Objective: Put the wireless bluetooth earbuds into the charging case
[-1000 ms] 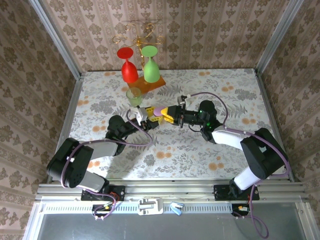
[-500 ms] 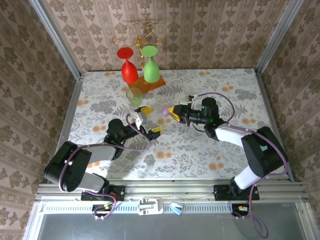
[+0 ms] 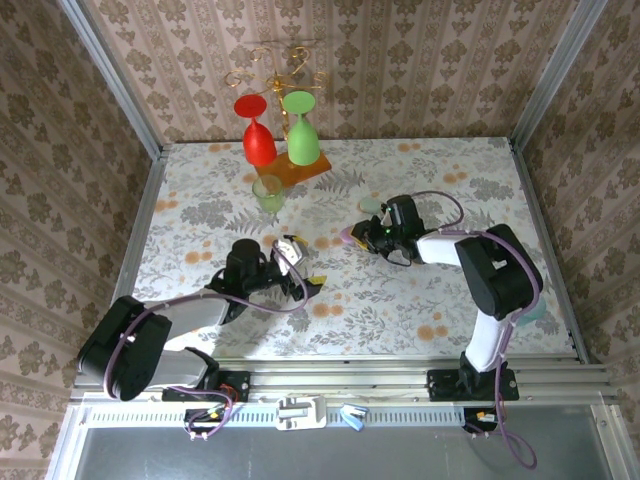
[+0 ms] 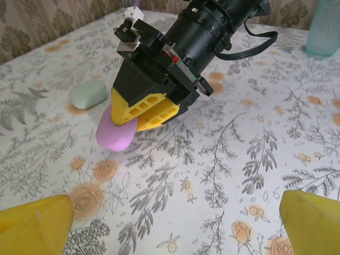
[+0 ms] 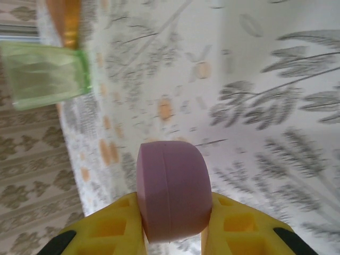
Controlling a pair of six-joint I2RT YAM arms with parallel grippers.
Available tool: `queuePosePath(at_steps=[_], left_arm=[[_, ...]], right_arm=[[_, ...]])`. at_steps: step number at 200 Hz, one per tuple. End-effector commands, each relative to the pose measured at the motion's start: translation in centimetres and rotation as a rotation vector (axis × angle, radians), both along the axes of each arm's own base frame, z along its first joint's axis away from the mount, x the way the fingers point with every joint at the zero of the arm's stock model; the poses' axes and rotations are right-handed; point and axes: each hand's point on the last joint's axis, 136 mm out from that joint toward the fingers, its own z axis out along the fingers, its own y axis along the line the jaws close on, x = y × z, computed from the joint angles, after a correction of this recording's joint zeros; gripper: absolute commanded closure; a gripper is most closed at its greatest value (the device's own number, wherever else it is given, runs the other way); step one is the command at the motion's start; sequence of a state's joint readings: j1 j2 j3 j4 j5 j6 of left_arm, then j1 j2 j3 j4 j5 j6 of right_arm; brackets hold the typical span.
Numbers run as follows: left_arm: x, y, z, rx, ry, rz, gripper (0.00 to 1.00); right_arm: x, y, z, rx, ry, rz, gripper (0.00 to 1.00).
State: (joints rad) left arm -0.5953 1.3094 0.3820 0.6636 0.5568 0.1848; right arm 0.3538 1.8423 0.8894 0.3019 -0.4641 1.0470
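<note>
**Top view.** A floral-patterned table (image 3: 450, 170) is seen from above. The left gripper (image 3: 304, 263) is held low near the middle of the table, its yellow fingers spread wide with nothing between them. Just to its right, the right gripper (image 3: 353, 234) is pointed towards it, and the purple charging case (image 3: 344, 238) is pinched at its tip. A mint case (image 3: 370, 205) is laid on the table just behind the right gripper. Further back, a green cup (image 3: 268, 192) is stood in front of an inverted red wine glass (image 3: 258, 142) and an inverted green wine glass (image 3: 302, 138).

**Left wrist view.** The left gripper's own fingertips (image 4: 34, 226) are seen in the bottom corners, far apart. Ahead of them, the right gripper (image 4: 133, 121) is clamped on the oval purple charging case (image 4: 112, 137). The case seems to touch the tablecloth, though contact cannot be confirmed. The mint case (image 4: 88, 94) is laid apart from it, further back.

**Right wrist view.** The purple charging case (image 5: 172, 191) is squeezed between the yellow fingers (image 5: 114, 231), with its lid shut along a visible seam. The green cup (image 5: 45, 74) is seen blurred at the upper left.
</note>
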Motion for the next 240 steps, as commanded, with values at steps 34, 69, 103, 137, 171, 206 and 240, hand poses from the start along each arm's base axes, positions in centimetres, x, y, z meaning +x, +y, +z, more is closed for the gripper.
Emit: queuePosePath(at_steps=[34, 69, 103, 137, 171, 206, 240], left_arm=[[0.2, -0.2, 1.1, 0.012, -0.029, -0.004, 0.00], [2.9, 1.9, 2.2, -0.017, -0.034, 0.173, 0.00], [6.8, 7.0, 5.8, -0.081, -0.102, 0.496, 0.00], [9.0, 14.1, 6.0, 0.032, -0.172, 0.805, 0.00], [9.3, 19.4, 5.0, 0.111, -0.204, 0.971, 0.00], [10.1, 22.6, 2.3, 0.132, -0.160, 1.062, 0.00], [11.3, 24.3, 0.2, 0.067, -0.071, 1.096, 0.00]], right_arm=[[0.9, -1.8, -1.4, -0.131, -0.011, -0.028, 0.57], [0.2, -4.9, 0.5, -0.257, -0.071, -0.078, 0.27], [-0.9, -9.6, 4.1, -0.510, -0.206, -0.125, 0.13], [-1.7, -14.9, 9.6, -0.830, -0.410, -0.157, 0.00], [-2.3, -19.8, 13.4, -1.099, -0.531, -0.224, 0.00], [-1.9, -23.0, 11.7, -1.221, -0.578, -0.237, 0.00], [-0.9, -23.3, 9.1, -1.145, -0.680, -0.244, 0.00]])
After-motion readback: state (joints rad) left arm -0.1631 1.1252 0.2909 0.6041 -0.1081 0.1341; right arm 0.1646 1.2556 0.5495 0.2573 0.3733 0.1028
